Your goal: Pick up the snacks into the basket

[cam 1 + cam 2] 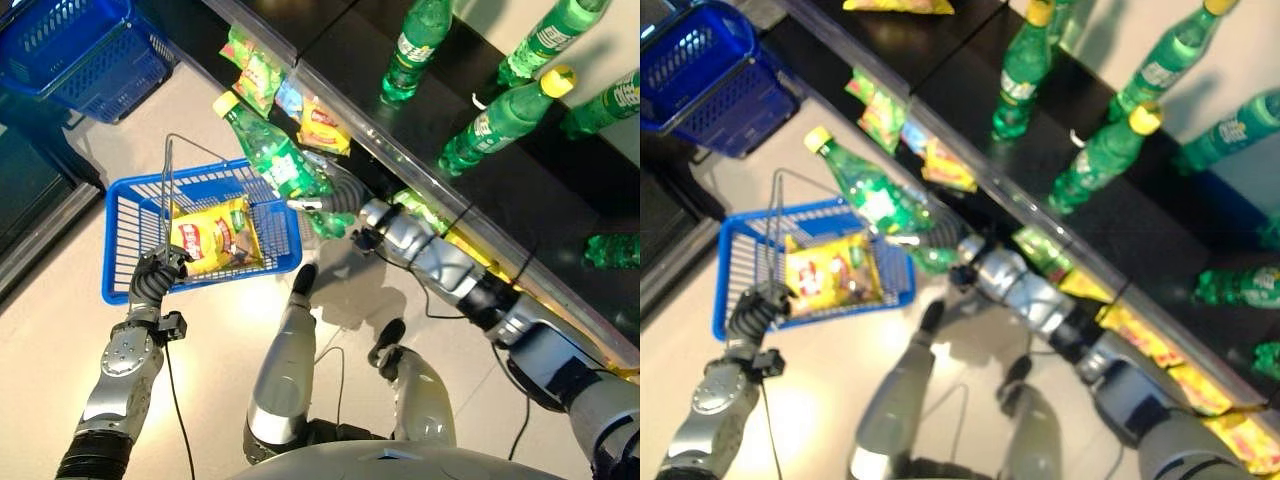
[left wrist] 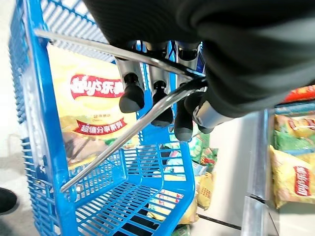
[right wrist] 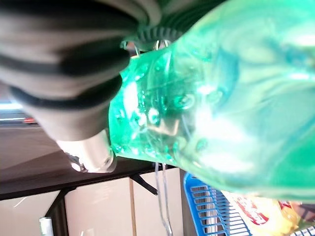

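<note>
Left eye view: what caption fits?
Right hand carries green plastic bottle over blue wire basket holding yellow snack bag.

The 2 eye views look steeply down from the head and share the blue basket (image 1: 205,235) hanging from the left hand and the black shelf (image 1: 480,130). Each wrist view looks along its own hand from very close, both meeting that basket.

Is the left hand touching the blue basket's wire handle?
Touching. The left wrist view shows the left hand with fingers curled round the wire handle of the blue basket.
</note>
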